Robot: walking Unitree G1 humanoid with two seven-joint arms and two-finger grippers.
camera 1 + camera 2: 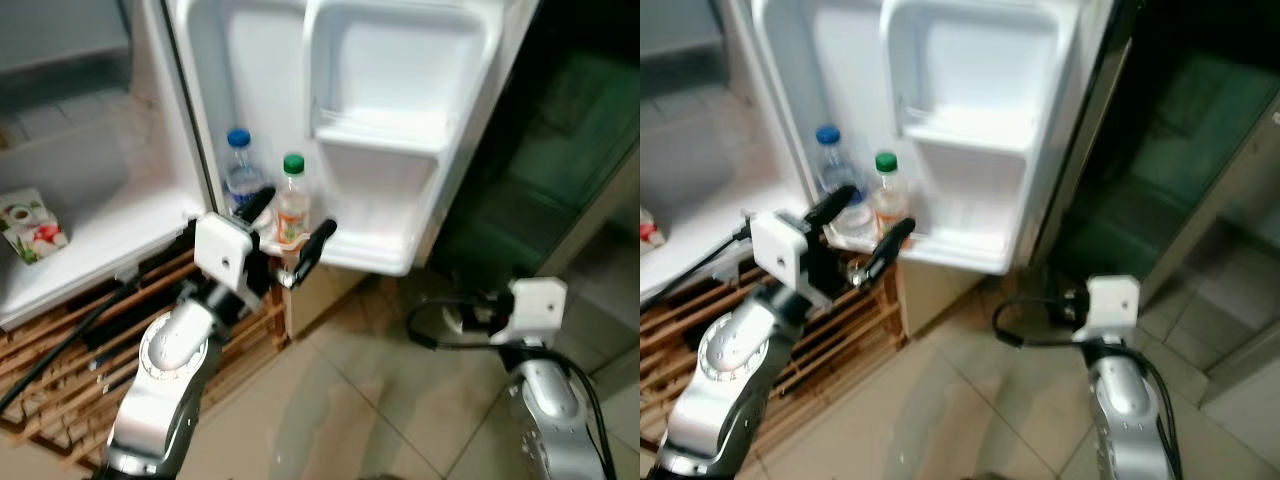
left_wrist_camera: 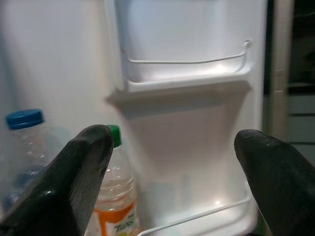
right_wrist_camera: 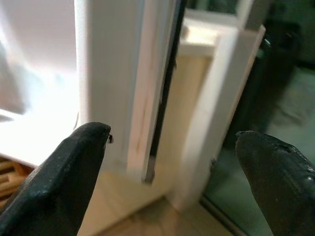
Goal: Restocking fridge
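**Open fridge door, two bottles on lowest door shelf, left claw spread before them**

Fridge door (image 1: 380, 110) open, white inner liner facing the head camera. Upper door shelf (image 1: 385, 135) with wire rail. Lower door shelf (image 1: 360, 255) at the bottom edge of the door, carrying two bottles at its hinge end.

Fridge interior floor (image 1: 110, 225) to the robot's left of the door, white. Small carton with red and green print (image 1: 33, 227) standing on it near the outer edge, well apart from the bottles.

Wooden slatted rack (image 1: 70, 370) below the fridge, on tiled floor (image 1: 370, 400). Dark glass-fronted unit (image 1: 560, 150) to the robot's right of the door.

Left arm raised toward the lower door shelf. Left claw (image 1: 290, 228) spread wide, pinching nothing, fingers (image 2: 74, 182) just in front of the bottles.

Right arm low over the tiles, black cable looped beside it. Right claw (image 3: 167, 177) spread apart, pinching nothing, pointed at the door's outer edge.

Clear water bottle, blue cap (image 1: 240, 175), upright, nearest the hinge. Juice bottle, green cap and orange label (image 1: 292, 200), upright, just beside the water bottle on the side away from the hinge.
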